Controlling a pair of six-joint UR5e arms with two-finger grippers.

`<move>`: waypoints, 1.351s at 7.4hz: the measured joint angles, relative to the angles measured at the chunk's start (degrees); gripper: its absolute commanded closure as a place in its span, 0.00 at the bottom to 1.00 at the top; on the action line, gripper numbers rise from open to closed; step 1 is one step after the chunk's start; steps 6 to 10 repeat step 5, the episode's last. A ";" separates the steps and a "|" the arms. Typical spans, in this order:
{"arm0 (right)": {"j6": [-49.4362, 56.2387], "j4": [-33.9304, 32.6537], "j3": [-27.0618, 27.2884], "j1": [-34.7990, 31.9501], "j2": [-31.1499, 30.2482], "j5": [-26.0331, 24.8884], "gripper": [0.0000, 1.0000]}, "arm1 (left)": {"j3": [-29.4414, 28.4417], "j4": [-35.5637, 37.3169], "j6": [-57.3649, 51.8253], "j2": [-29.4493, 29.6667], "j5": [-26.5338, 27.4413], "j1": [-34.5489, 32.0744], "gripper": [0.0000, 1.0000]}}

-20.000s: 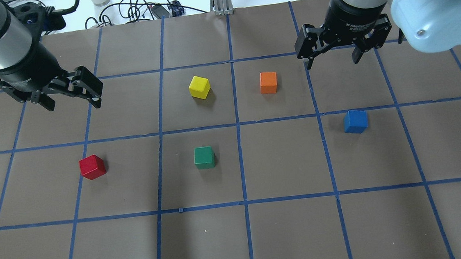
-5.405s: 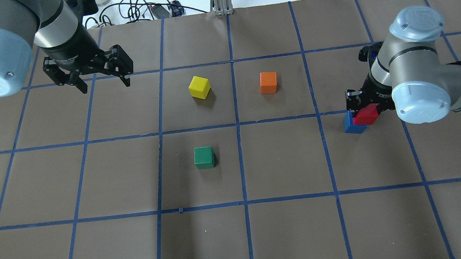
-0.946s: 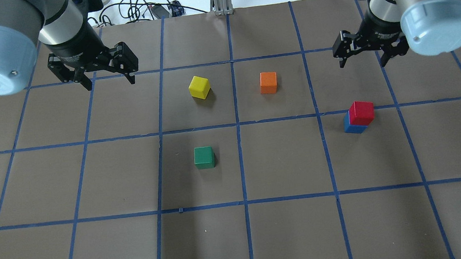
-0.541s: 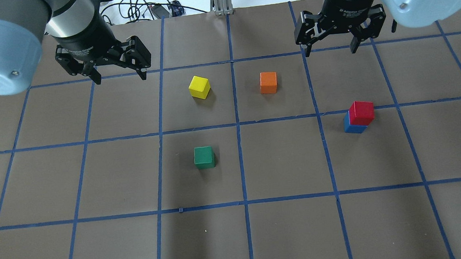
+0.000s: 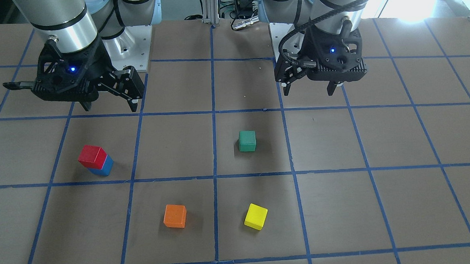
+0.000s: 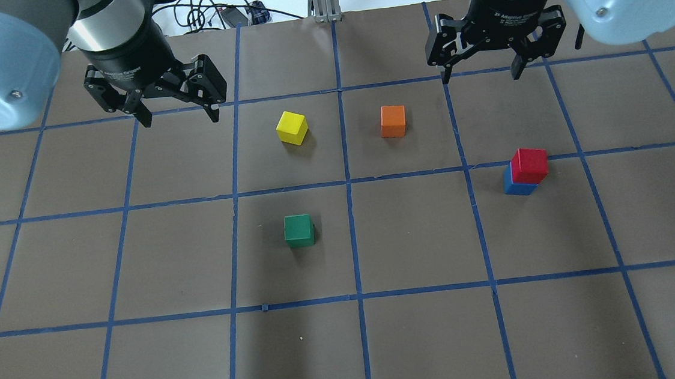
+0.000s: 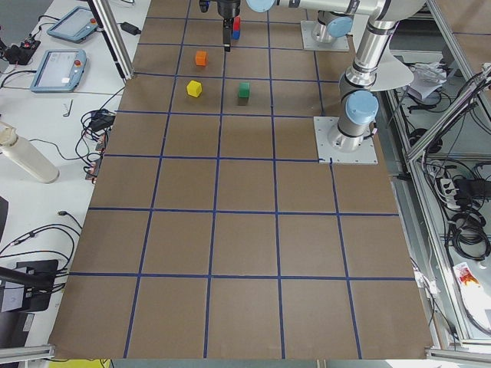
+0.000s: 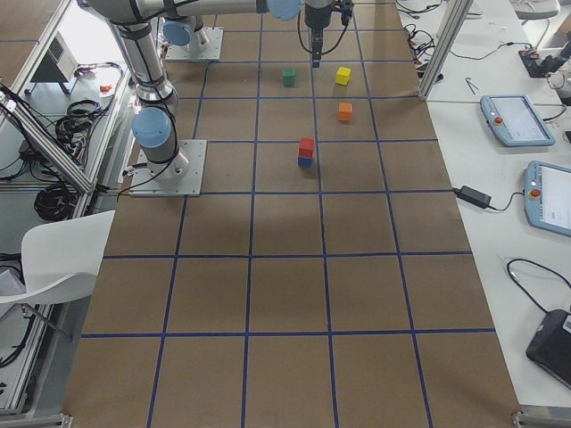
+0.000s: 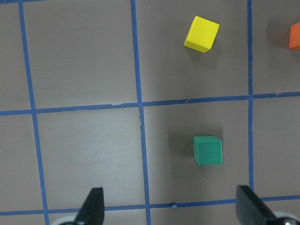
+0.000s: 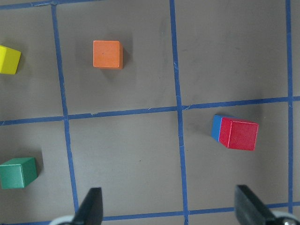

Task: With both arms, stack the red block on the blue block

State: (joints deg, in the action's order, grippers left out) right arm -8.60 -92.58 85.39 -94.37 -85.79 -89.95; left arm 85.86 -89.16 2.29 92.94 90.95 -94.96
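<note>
The red block (image 6: 530,164) sits on top of the blue block (image 6: 515,186) on the right side of the table, slightly offset. The stack also shows in the front view, red (image 5: 92,156) on blue (image 5: 105,168), and in the right wrist view, red (image 10: 239,134) on blue (image 10: 216,127). My right gripper (image 6: 480,76) is open and empty, raised beyond the stack and apart from it. My left gripper (image 6: 180,114) is open and empty, raised at the far left, left of the yellow cube.
A yellow cube (image 6: 291,127) and an orange cube (image 6: 393,120) lie in the far middle squares. A green cube (image 6: 298,230) lies nearer, left of centre. Blue tape lines grid the brown table. Cables lie beyond the far edge.
My right gripper has barely moved and stays open, away from the stack. My left gripper has drifted right. The red block stays on the blue block.
</note>
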 measured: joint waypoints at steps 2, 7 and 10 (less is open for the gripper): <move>0.43 0.26 -0.03 1.77 0.01 -0.02 0.00 | -0.04 0.03 -0.29 -0.08 0.04 0.00 0.00; 0.20 0.67 0.03 3.37 -0.48 -0.06 0.00 | 0.23 0.04 -0.70 -0.80 0.15 0.31 0.00; 0.20 0.67 0.03 3.37 -0.48 -0.06 0.00 | 0.23 0.04 -0.70 -0.80 0.15 0.31 0.00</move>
